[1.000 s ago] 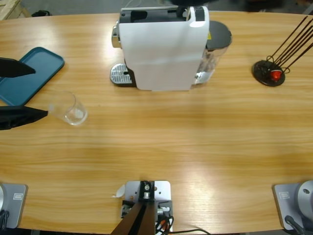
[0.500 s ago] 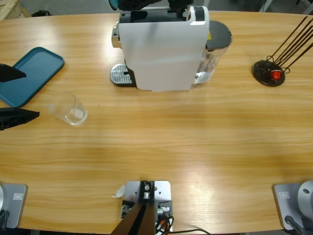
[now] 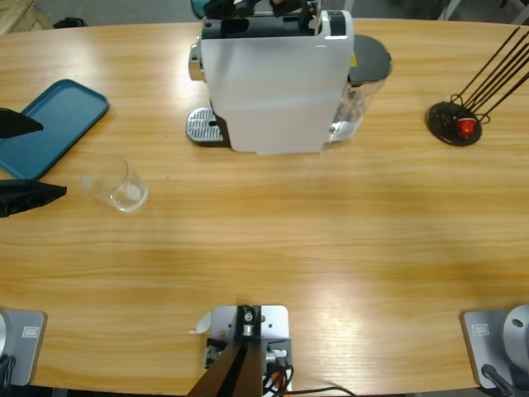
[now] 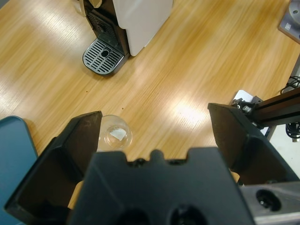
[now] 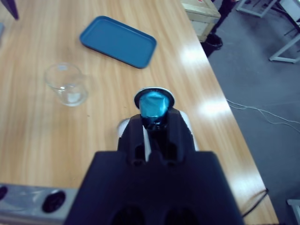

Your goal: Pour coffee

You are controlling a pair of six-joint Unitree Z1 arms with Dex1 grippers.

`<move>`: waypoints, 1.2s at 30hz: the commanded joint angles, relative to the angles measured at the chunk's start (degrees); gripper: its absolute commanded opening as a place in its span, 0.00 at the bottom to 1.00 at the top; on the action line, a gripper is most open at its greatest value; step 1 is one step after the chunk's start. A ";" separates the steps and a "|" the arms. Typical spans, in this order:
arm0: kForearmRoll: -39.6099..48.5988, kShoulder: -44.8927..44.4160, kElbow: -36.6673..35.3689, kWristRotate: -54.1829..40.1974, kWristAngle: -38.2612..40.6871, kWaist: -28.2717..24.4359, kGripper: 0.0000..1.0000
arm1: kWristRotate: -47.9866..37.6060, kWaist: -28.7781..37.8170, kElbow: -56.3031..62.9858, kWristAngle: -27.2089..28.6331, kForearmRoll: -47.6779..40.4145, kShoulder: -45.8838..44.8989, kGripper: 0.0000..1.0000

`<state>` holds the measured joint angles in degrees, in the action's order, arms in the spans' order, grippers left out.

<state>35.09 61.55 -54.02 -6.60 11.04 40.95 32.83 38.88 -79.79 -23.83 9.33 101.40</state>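
Observation:
A small clear glass tumbler [image 3: 116, 184] stands upright on the table; no amber coffee shows in it. My left gripper [image 3: 45, 159] is open at the table's left edge, a little short of the tumbler [image 4: 115, 136], which lies just beyond its left jaw. Over the left end of the white coffee machine [image 3: 273, 78], my right gripper [image 5: 153, 118] is shut on a teal capsule [image 5: 153, 104]. That capsule [image 3: 197, 7] peeks in at the top edge of the high view.
A blue tray [image 3: 51, 124] lies at the left, under the left gripper's jaws. The machine's metal drip grate [image 4: 104, 56] faces the tumbler. A black wire capsule holder [image 3: 455, 124] with a red capsule [image 3: 467, 126] stands far right.
The left gripper has drawn back to the left, away from the tumbler, then held still. The right gripper with the teal capsule has come in above the machine's top.

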 commanded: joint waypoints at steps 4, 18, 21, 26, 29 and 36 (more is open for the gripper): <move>0.79 -0.56 2.34 0.27 -0.68 -1.41 0.98 | 2.07 -1.70 0.25 -0.11 1.75 2.66 0.00; 0.77 -0.56 2.89 0.53 -0.75 -1.48 0.98 | 3.91 -1.70 0.11 2.70 3.37 5.23 0.11; 0.77 -0.56 3.05 0.44 -0.75 -1.76 0.98 | 4.00 -1.70 0.02 2.83 3.42 5.92 0.12; 0.35 -0.38 2.96 0.35 -0.74 -2.27 0.99 | 4.00 -1.70 -0.10 2.83 3.42 6.44 0.15; 0.37 -0.38 3.03 0.43 -0.68 -2.27 0.99 | 3.93 -1.70 -0.10 3.11 3.51 5.90 0.94; 0.35 -0.21 3.05 0.53 -0.67 -2.27 0.99 | 3.65 -1.70 -0.79 6.69 3.42 3.38 1.00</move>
<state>35.11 61.55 -53.11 -6.60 11.03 39.20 36.22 38.28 -80.04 -20.53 12.04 103.76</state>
